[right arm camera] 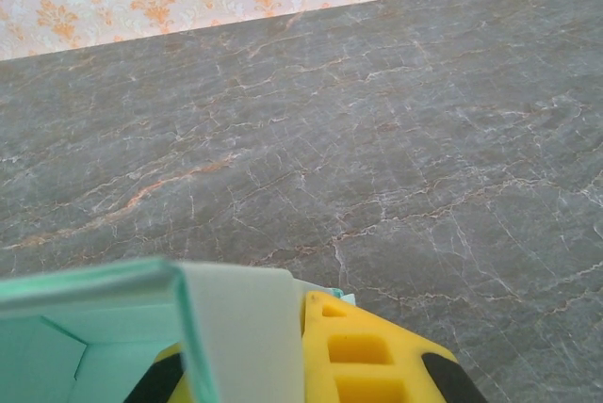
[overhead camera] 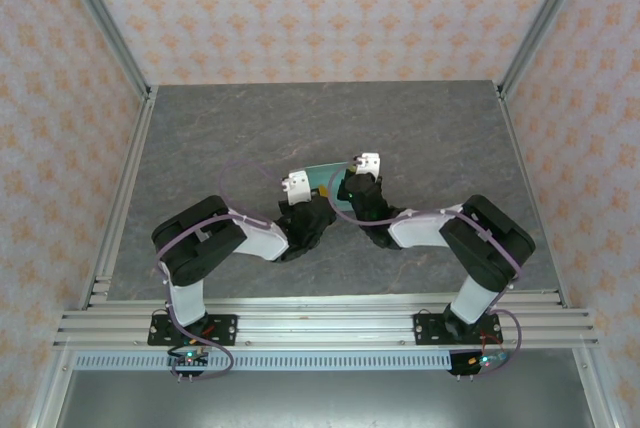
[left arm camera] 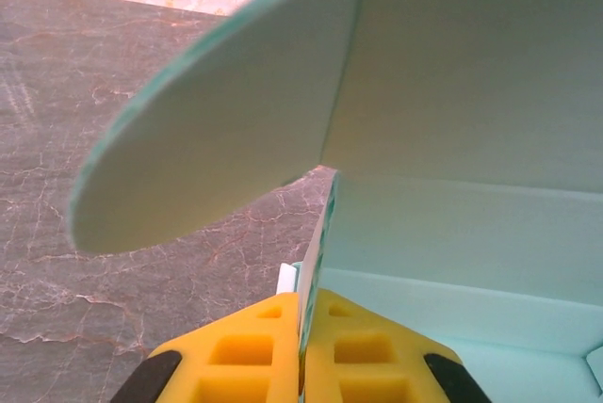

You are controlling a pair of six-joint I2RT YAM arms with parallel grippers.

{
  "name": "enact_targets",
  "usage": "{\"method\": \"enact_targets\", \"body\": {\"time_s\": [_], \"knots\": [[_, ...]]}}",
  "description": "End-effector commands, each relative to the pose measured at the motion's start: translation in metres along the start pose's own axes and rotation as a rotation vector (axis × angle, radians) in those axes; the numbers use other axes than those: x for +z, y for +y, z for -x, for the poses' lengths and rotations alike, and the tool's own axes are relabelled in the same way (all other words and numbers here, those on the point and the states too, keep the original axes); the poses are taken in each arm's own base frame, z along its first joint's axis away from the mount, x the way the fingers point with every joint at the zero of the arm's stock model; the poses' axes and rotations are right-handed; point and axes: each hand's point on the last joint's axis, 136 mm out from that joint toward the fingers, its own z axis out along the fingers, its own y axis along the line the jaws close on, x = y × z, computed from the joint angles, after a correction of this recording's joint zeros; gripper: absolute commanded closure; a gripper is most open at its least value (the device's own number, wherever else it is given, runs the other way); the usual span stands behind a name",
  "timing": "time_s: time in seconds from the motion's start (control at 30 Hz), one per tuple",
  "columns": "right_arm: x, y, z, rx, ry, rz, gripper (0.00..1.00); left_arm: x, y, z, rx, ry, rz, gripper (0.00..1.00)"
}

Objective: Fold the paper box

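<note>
Left wrist, paper box (left arm camera: pixel 452 92) between yellow fingers (left arm camera: pixel 247 351)

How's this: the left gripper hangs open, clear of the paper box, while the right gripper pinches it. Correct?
Not quite. The left gripper is shut on a wall of the paper box, as the left wrist view shows; the right gripper pinches it too.

Pale mint paper box (left arm camera: pixel 452 73), part-folded (walls up, rounded flap open), near the table's (overhead camera: pixel 200 128) middle.
</note>
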Motion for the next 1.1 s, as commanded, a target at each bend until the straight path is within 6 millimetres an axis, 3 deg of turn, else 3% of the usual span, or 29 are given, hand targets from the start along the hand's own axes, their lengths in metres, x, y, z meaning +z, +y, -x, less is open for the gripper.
{"method": "enact_targets", "body": {"time_s": [0.0, 0.3, 0.63, 0.83, 1.07], "knots": [[-0.003, -0.029, -0.034, 0.017, 0.058, -0.106, 1.00, 0.001, 0.040, -0.030, 0.167, 0.023, 0.124, 0.93], [-0.005, -0.038, -0.044, 0.028, 0.058, -0.131, 1.00, -0.004, 0.045, -0.036, 0.173, 0.027, 0.113, 0.86], [-0.004, -0.039, -0.044, 0.015, 0.057, -0.140, 1.00, -0.009, 0.046, -0.026, 0.152, 0.028, 0.095, 0.73], [-0.003, -0.039, -0.043, 0.020, 0.069, -0.165, 1.00, -0.012, 0.038, -0.015, 0.110, 0.040, 0.065, 0.66], [0.000, -0.032, -0.037, -0.009, 0.079, -0.184, 1.00, -0.015, 0.023, -0.001, 0.048, 0.061, 0.008, 0.52]]}}
